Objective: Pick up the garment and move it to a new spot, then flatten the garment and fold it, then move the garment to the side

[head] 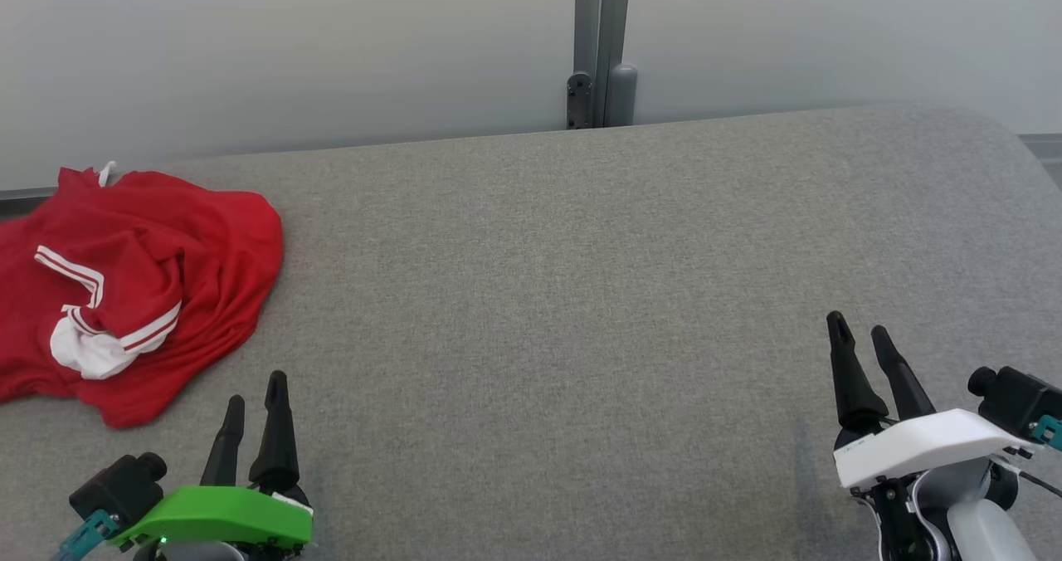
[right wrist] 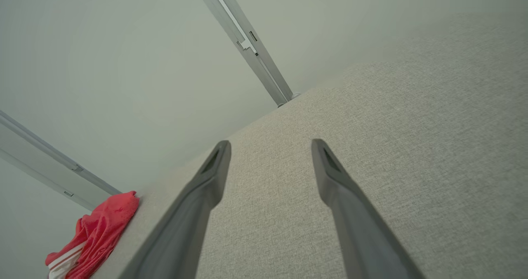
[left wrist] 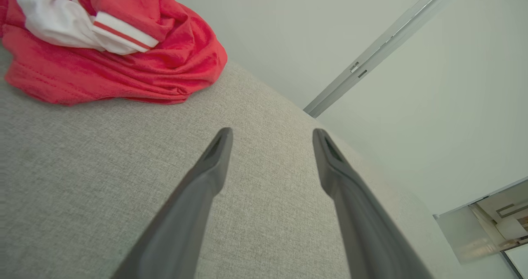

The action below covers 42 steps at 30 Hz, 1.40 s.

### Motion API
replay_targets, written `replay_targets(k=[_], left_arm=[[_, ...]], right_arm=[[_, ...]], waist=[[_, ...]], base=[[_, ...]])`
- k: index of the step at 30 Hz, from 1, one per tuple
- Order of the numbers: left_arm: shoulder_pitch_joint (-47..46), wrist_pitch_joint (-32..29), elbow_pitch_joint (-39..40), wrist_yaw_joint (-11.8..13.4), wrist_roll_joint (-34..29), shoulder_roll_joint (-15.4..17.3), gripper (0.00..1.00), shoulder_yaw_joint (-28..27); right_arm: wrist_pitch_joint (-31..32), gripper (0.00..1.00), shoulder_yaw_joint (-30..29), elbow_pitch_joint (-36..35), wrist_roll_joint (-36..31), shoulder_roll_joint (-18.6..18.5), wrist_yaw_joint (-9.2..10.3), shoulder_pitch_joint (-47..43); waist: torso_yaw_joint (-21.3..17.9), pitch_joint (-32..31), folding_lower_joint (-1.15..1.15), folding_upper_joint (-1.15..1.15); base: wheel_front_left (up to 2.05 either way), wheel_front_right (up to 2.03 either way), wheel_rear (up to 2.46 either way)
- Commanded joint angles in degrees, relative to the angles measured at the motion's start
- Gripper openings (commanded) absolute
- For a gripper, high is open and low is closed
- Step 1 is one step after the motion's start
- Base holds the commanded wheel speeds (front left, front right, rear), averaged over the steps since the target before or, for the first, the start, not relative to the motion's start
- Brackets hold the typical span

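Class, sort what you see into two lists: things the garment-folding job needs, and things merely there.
Needed for the job: red garment, left gripper, right gripper, grey fabric surface.
Merely there: metal post, pale wall.

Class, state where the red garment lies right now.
In the head view, the red garment lies crumpled at the far left of the grey surface, ahead and left of the left claw and far from the right claw.

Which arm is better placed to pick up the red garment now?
Left. The left hand is open near the crumpled red garment; the right hand is far across the grey surface.
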<state>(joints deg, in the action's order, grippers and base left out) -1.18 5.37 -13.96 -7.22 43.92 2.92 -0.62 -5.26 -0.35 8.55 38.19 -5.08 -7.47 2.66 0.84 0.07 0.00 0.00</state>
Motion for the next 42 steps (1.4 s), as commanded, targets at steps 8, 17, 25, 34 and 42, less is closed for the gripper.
replay_targets(k=[8, 17, 25, 34, 42], left_arm=[[0.38, 1.83, 0.71, -0.23, -7.45, 0.71, 1.0, -0.3], [0.91, 3.19, 1.19, -0.26, -13.47, 0.77, 1.0, -0.52], [1.38, 4.39, 1.58, -0.27, -18.73, 0.74, 1.0, -0.71], [1.75, 5.55, 1.64, -0.3, -23.33, 0.86, 1.0, -1.14], [2.05, 6.55, 0.28, -0.32, -25.83, 0.97, 1.0, -1.63]], right_arm=[[-1.91, 1.0, 0.34, -1.01, -7.47, -0.87, -0.02, -0.02], [-3.3, 1.0, 0.83, -1.15, -13.72, -1.01, -0.02, -0.33], [-4.52, 1.0, 0.97, -1.23, -18.76, -1.2, -0.02, -0.63], [-5.69, 1.0, 0.47, -1.29, -23.5, -1.03, -0.02, -0.89], [-6.71, 1.0, 0.12, -0.68, -26.55, -0.99, -0.03, -1.55]], waist=[[0.19, -0.1, 0.0, 0.0], [0.31, -0.1, 0.0, 0.0], [0.38, -0.13, 0.0, 0.0], [0.51, -0.06, 0.0, 0.0], [0.68, -0.11, 0.0, 0.0]], base=[[0.0, 0.0, 0.0], [0.0, 0.0, 0.0], [0.0, 0.0, 0.0], [0.0, 0.0, 0.0], [0.0, 0.0, 0.0]])
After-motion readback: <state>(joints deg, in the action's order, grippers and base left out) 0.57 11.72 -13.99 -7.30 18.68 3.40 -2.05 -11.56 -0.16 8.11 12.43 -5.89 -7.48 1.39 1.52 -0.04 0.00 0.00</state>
